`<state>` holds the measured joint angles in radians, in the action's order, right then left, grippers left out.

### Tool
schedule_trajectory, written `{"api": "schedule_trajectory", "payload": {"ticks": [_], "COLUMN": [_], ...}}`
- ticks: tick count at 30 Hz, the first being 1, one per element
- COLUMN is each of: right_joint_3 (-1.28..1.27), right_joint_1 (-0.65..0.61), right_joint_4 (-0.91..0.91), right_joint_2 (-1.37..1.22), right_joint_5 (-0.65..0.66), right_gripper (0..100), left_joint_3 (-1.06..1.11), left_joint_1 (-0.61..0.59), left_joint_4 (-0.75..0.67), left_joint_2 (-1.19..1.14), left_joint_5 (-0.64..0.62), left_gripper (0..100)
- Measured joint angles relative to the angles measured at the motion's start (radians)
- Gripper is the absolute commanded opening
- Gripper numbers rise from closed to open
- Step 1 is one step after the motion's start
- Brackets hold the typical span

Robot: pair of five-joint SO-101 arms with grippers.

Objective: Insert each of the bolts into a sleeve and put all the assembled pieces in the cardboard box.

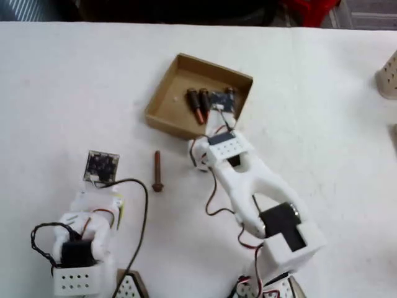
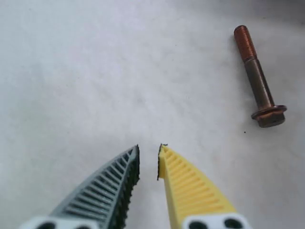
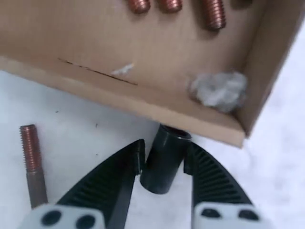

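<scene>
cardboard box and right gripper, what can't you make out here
- Assembled pieces in the cardboard box: right wrist view's edge cuts off all but threaded ends; in the high view the right arm covers some.
- Sleeve: sides partly hidden by the right gripper's fingertips.
- Pale wad in the box corner: too blurred to identify.

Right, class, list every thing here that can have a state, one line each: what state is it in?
cardboard box, open-topped, on the table.
bolts in the box, lying flat inside.
loose bolt, lying on the table, no sleeve on it.
sleeve, gripped, just outside the box wall.
right hand, shut on the sleeve.
left hand, slightly open, empty, above the table.
</scene>
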<state>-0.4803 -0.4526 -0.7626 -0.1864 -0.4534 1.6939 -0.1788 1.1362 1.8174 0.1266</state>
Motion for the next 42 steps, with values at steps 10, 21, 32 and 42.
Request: {"api": "schedule_trajectory", "payload": {"ticks": [10,21,32,42], "right_joint_3": [0.077,0.071,-0.029,-0.144], "right_joint_1": [0.011,0.087,0.322,0.47], "right_joint_4": [-0.147,-0.497,-0.577,-0.522], "right_joint_2": [-0.021,0.256,0.281,0.287], "right_joint_5": [0.0,0.002,0.238,0.47], "right_gripper": [1.6,1.7,1.7,1.7], "left_joint_3": [0.0,0.0,-0.008,-0.153], "left_joint_1": [0.0,0.0,0.002,0.031], "left_joint_4": [0.0,0.0,0.006,0.069], "left_joint_2": [0.0,0.0,0.0,0.0], "left_joint_5": [0.0,0.0,-0.028,-0.037], "left_gripper": [10,10,10,10]}}
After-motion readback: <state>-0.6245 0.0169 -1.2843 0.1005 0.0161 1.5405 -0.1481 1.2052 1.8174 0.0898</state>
